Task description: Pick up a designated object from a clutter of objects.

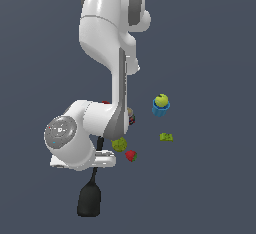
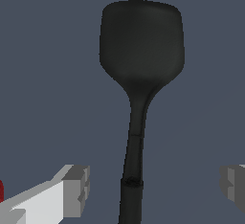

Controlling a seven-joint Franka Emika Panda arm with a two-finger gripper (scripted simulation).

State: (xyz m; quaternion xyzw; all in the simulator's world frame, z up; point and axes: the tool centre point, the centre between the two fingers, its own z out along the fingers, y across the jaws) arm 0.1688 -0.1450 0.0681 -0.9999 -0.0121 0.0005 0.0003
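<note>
The black spatula [image 1: 90,198] lies on the dark floor with its broad rounded blade toward the exterior view's bottom; its handle runs up under the arm and is mostly hidden there. In the wrist view the spatula [image 2: 139,74] fills the middle, with the handle passing between my two fingers. My gripper [image 2: 153,182] is open, with one grey fingertip [image 2: 76,187] on one side of the handle and the other [image 2: 233,184] far off on the other side, neither touching it. The gripper's fingers are hidden behind the arm in the exterior view.
A blue cup with a yellow-green ball [image 1: 161,104] stands to the exterior view's right. A small yellow-green block [image 1: 166,137], a green pear [image 1: 119,144] and a strawberry [image 1: 131,155] lie near the arm. The jar [image 1: 131,116] and red tool [image 1: 105,102] are mostly hidden behind the arm.
</note>
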